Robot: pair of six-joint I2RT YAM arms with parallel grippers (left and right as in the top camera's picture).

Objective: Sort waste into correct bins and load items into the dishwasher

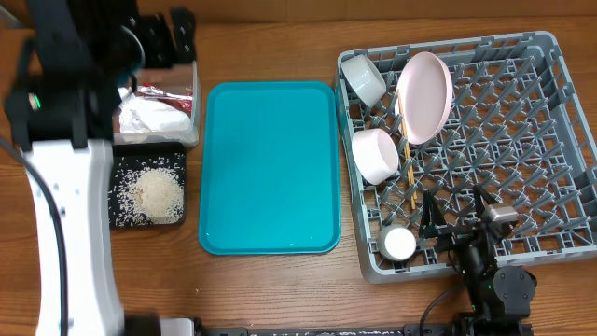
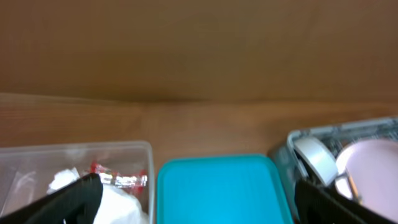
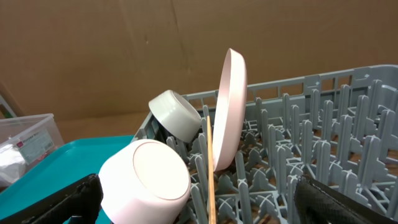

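Note:
The clear tub (image 1: 191, 98) holds the crumpled napkin (image 1: 149, 117) and the red-and-white wrapper (image 1: 159, 91); both also show in the left wrist view, napkin (image 2: 121, 202) and wrapper (image 2: 118, 177). The black tray (image 1: 119, 187) holds the rice (image 1: 157, 194). The grey dish rack (image 1: 550, 149) holds two bowls (image 1: 364, 78) (image 1: 376, 155), a plate on edge (image 1: 424, 96), chopsticks (image 1: 409, 173) and a small round dish (image 1: 399, 244). My left gripper (image 1: 168, 42) (image 2: 199, 190) is open and empty above the tub's far end. My right gripper (image 1: 455, 217) (image 3: 196, 186) is open and empty over the rack's front.
The teal serving tray (image 1: 270, 168) lies between the bins and the rack. The left arm's white body (image 1: 65, 215) covers the table's left side. A brown wall stands behind the table in both wrist views.

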